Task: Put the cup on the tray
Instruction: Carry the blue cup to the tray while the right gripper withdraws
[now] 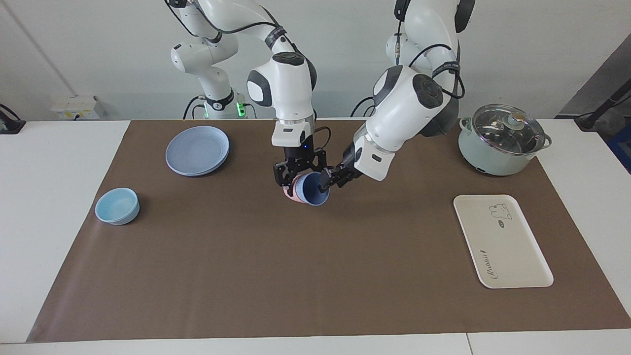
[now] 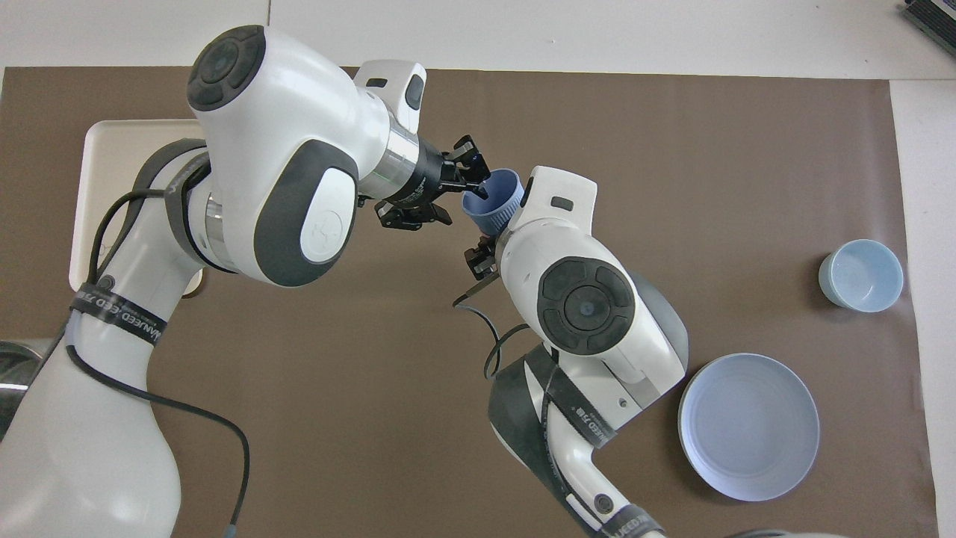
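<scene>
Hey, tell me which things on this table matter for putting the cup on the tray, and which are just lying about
In the job:
- blue cup, nested in the pink cup
- right gripper, shut on the pink cup
- left gripper, at the blue cup's rim
- tray

Lying about:
- plates
- bowl
- lidded pot

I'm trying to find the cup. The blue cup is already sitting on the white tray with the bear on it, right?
Not quite. The blue cup is not on the white tray; it is up in the air over the middle of the brown mat, held tilted by the right gripper, with the left gripper at its rim. The facing view shows nothing on the tray.
</scene>
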`<action>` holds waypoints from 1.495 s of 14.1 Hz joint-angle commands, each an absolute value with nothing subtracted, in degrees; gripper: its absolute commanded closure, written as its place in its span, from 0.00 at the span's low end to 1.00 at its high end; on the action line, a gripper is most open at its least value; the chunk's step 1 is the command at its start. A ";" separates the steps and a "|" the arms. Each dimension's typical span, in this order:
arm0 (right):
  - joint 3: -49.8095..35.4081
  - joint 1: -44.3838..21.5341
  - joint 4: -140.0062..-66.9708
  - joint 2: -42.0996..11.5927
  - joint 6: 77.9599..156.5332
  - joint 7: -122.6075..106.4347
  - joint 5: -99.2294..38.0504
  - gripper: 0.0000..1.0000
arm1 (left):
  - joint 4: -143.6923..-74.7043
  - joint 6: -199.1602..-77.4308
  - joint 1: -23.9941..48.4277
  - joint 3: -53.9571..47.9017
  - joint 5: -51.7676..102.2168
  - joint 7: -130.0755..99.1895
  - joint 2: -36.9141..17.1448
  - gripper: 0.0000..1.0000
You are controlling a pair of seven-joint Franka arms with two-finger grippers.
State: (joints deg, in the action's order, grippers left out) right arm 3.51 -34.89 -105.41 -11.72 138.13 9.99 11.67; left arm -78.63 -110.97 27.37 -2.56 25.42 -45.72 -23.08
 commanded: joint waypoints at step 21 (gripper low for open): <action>3.34 -34.28 -105.12 -11.78 137.99 11.78 13.45 1.00 | -70.59 -106.62 16.63 -0.79 20.50 -46.15 -23.47 1.00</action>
State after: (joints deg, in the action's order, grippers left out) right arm 3.68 -34.70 -104.78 -12.53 138.45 10.01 11.95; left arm -73.50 -109.36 20.43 -0.46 23.46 -46.07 -22.87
